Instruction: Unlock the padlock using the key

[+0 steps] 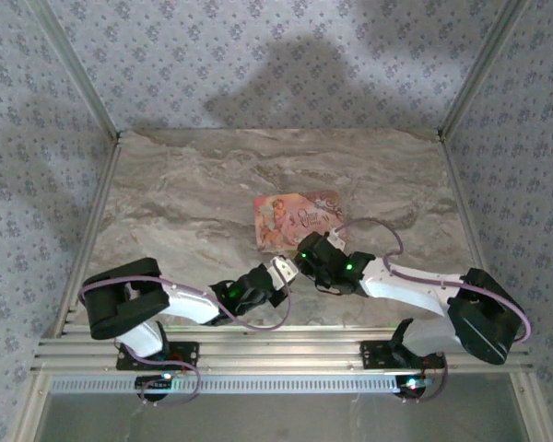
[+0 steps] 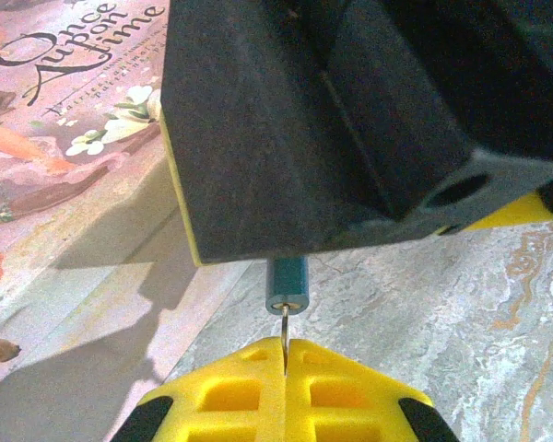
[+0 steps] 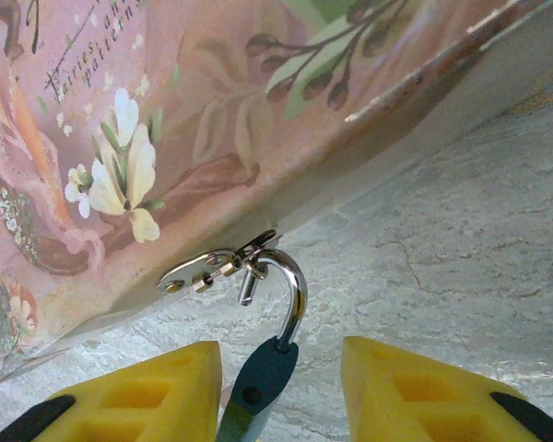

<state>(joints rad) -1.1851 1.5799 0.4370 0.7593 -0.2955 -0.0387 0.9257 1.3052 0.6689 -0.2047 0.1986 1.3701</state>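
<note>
Low in the left wrist view the left end effector (image 2: 286,350) clenches the key (image 2: 284,330), tip at the keyhole of the padlock (image 2: 287,281) just above, and the released right end effector (image 3: 278,354) flanking its blue body should probably steady it, hooked to the pink box (image 3: 166,110), before any turning.

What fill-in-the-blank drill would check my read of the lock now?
1. The left hand is ___ on the thin silvery metal key.
2. The key's tip meets the small ___-bodied padlock.
3. Its shiny shackle hooks the metal hasp of the flat ___ picture-printed box.
4. The padlock sits between the right hand's open ___ fingers.
Missing: shut; blue; pink; yellow.
</note>
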